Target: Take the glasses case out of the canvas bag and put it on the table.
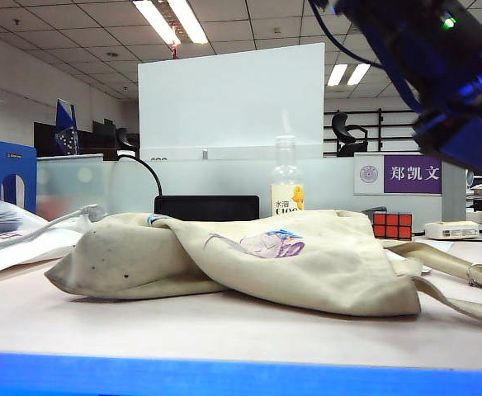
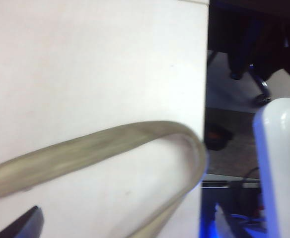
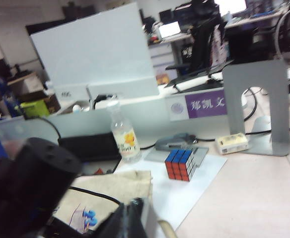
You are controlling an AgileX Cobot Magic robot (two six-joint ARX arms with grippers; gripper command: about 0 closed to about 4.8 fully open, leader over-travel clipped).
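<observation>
Office ceiling panels and a white partition board (image 1: 231, 99) stand behind the table (image 1: 224, 326) in the exterior view, where the canvas bag (image 1: 249, 260) lies slumped across the middle, its straps (image 1: 460, 276) trailing off to the right; a clear bottle (image 1: 286, 177) stands behind it and a red Rubik's cube (image 1: 392, 224) sits far right. My left arm (image 1: 439, 66) hangs high at the upper right, and the glasses case shows nowhere. From my left wrist, I see one bag strap (image 2: 105, 148) looping over bare tabletop near the table's edge; of my left gripper only the two dark tips show, its jaws spread wide, holding nothing I can see. From my right wrist, my right gripper (image 3: 127, 223) is dark and blurred, jaws closed, above the bag's cloth, with the cube on white paper (image 3: 184, 186) beyond.
</observation>
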